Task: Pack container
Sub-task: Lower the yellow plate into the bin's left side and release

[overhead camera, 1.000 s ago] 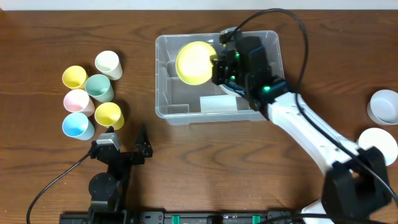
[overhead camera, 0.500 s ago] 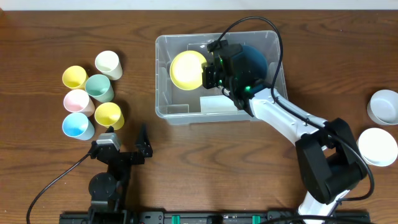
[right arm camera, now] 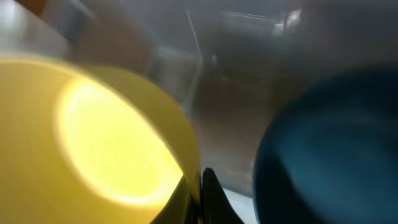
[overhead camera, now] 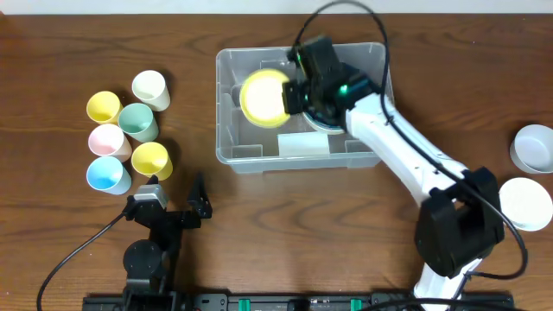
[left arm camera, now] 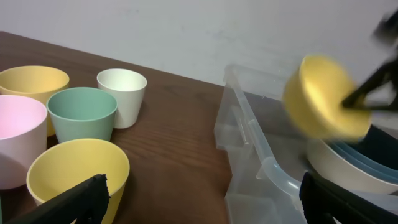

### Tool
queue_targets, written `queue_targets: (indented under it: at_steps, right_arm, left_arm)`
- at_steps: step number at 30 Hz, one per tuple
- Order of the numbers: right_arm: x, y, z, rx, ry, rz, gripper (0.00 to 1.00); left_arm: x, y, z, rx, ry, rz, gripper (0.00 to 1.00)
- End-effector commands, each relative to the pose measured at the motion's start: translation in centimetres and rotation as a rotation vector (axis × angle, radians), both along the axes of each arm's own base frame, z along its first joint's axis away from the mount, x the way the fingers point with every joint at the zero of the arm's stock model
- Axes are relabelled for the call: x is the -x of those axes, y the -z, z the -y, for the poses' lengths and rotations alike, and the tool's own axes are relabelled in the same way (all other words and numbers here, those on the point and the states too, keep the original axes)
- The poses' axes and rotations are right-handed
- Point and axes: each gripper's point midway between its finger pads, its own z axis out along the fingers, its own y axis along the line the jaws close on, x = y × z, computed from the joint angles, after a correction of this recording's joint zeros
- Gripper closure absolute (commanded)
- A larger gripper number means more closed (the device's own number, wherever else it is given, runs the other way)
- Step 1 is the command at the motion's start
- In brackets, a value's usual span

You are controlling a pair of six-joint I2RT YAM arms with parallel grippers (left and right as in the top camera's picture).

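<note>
Dark wood tabletop [overhead camera: 259,225] holds the container [overhead camera: 225,130] at its far middle. Risk, as I judge it: my right claw [overhead camera: 292,93] pinches only the thin rim of a tilted yellow bowl [overhead camera: 263,97] over the bin's left half, so it may slip or clip the stacked bowls [left arm camera: 348,168] beside it. Clear rimmed walls, rounded corners. Off left, cups [overhead camera: 138,121] cluster; my left claw [left arm camera: 200,202] rests spread open.
</note>
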Motion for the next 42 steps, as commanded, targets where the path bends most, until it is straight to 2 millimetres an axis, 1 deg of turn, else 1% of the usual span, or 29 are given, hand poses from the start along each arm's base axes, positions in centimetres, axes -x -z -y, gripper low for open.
queue_targets:
  at_steps: [1,3,5,8,10,12,14,18,22,26,30,35,36,38,40,42]
  right_arm:
    - [-1.1,-6.6,-0.9,-0.025,-0.038,0.114,0.98]
    - [-1.4,-8.4,-0.8,-0.027,-0.028,0.141,0.98]
    - [-1.7,-9.5,-0.8,-0.033,-0.023,0.162,0.98]
    - [-1.9,-9.7,-0.9,-0.039,-0.022,0.171,0.99]
    - [-2.2,-9.3,-1.1,-0.045,-0.014,0.166,0.98]
    - [-2.8,-8.4,-1.5,-0.047,-0.016,0.163,0.98]
    - [-3.3,-7.1,-2.0,-0.043,-0.022,0.15,0.98]
    - [-3.9,-3.4,-2.9,-0.02,-0.035,0.097,0.99]
    - [-4.2,0.2,-3.2,0.01,-0.037,0.039,0.98]
    - [-4.5,2.7,-3.3,0.034,-0.036,0.006,0.99]
    - [-4.9,4.8,-3.4,0.049,-0.031,-0.009,0.99]
    - [-5.4,5.7,-3.7,0.045,-0.032,-0.002,0.98]
    - [-5.5,5.7,-3.8,0.044,-0.032,0.0,0.94]
    - [-5.6,5.8,-3.8,0.043,-0.032,0.001,0.79]
    - [-5.5,5.8,-3.8,0.044,-0.032,0.0,0.73]
    - [-5.5,5.8,-3.8,0.049,-0.039,0.002,0.7]
  left_arm:
    - [0.1,1.6,-0.1,-0.015,-0.001,-0.046,0.02]
    - [0.1,1.6,-0.1,-0.015,-0.001,-0.046,0.02]
    - [0.1,1.6,-0.1,-0.015,-0.001,-0.046,0.02]
    - [0.1,1.6,-0.1,-0.015,-0.001,-0.046,0.02]
    - [0.1,1.6,-0.1,-0.015,-0.001,-0.046,0.02]
    - [0.1,1.6,-0.1,-0.015,-0.001,-0.046,0.02]
    - [0.1,1.6,-0.1,-0.015,-0.001,-0.046,0.02]
    - [0.1,1.6,-0.1,-0.015,-0.001,-0.046,0.02]
    - [0.1,1.6,-0.1,-0.015,-0.001,-0.046,0.02]
    - [0.1,1.6,-0.1,-0.015,-0.001,-0.046,0.02]
    - [0.1,1.6,-0.1,-0.015,-0.001,-0.046,0.02]
    - [0.1,1.6,-0.1,-0.015,-0.001,-0.046,0.02]
    - [0.1,1.6,-0.1,-0.015,-0.001,-0.046,0.02]
    - [0.1,1.6,-0.1,-0.015,-0.001,-0.046,0.02]
    - [0.1,1.6,-0.1,-0.015,-0.001,-0.046,0.02]
    - [0.1,1.6,-0.1,-0.015,-0.001,-0.046,0.02]
